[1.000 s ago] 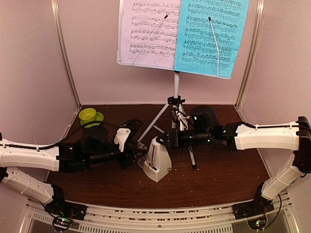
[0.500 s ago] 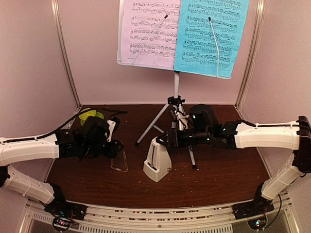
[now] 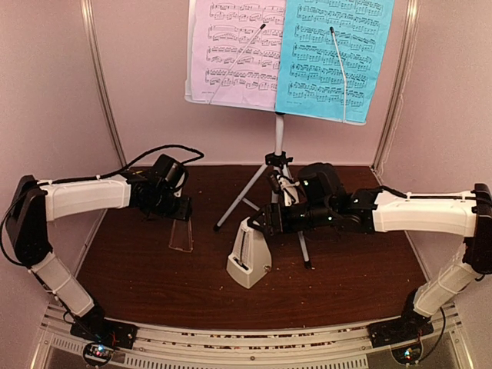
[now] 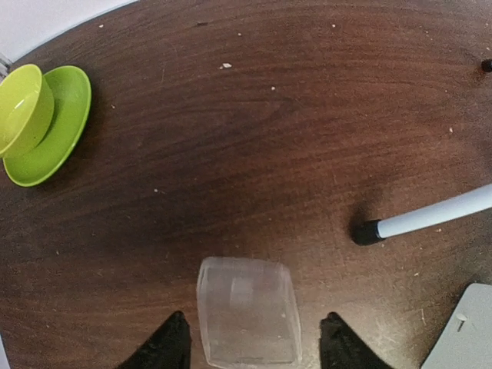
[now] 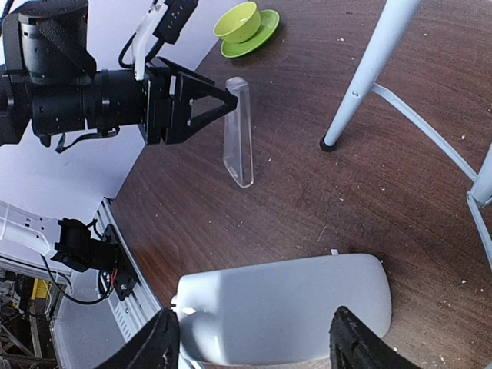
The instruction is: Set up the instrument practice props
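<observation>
While the right gripper (image 5: 256, 338) hangs open around the top of the white metronome (image 3: 249, 260), the left gripper (image 4: 254, 347) hangs with its jaws wide around the clear cover (image 4: 247, 311).

The metronome stands near the middle of the dark wood table (image 3: 346, 284). The cover is near it at 9 o'clock, apart from it. The right wrist view shows the cover propped on its lower edge and tilted, with its top level with the left fingertips. In the left wrist view a strip of table shows between each fingertip and the cover's sides. Neither finger touches the cover.

At 12 o'clock from the metronome rises the stand (image 3: 278, 146) on its silver tripod. One tripod leg (image 4: 430, 223) ends in a black foot on the wood at 3 o'clock from the cover. The lilac page (image 3: 234, 54) and the cyan page (image 3: 334, 58) sit side by side on the stand, lilac toward 9 o'clock and cyan toward 3 o'clock. A thin wire arm crosses each page.

A lime-green bowl (image 4: 23, 108) rests on its saucer (image 4: 61, 127) at 10 o'clock in the left wrist view, well apart from the cover.
</observation>
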Motion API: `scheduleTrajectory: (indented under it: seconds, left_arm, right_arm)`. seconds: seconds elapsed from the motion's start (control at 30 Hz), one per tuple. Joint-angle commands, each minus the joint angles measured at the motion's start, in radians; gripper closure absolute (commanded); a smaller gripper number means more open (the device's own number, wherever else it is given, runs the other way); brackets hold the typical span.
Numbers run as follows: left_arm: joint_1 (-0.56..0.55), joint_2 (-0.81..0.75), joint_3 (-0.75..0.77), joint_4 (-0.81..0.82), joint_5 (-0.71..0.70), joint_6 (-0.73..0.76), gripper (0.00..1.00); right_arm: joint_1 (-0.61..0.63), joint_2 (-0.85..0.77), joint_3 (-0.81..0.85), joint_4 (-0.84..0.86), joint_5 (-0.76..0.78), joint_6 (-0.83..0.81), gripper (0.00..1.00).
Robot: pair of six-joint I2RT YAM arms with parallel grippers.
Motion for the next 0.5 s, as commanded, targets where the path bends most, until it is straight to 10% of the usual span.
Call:
scheduleTrajectory:
  seconds: [0.0, 0.23, 0.47]
  left_arm:
    - [0.051, 0.008, 0.057, 0.026, 0.033, 0.033, 0.34]
    - [0.056, -0.086, -0.051, 0.121, 0.119, 0.038, 0.20]
    - [0.009, -0.287, -0.367, 0.431, 0.312, 0.028, 0.33]
  right_arm:
    - [0.007, 0.015, 0.030, -0.157, 0.033, -0.026, 0.31]
    - [0.007, -0.035, 0.071, -0.169, 0.020, -0.017, 0.25]
    - [0.008, -0.150, -0.054, -0.192, 0.040, -0.014, 0.29]
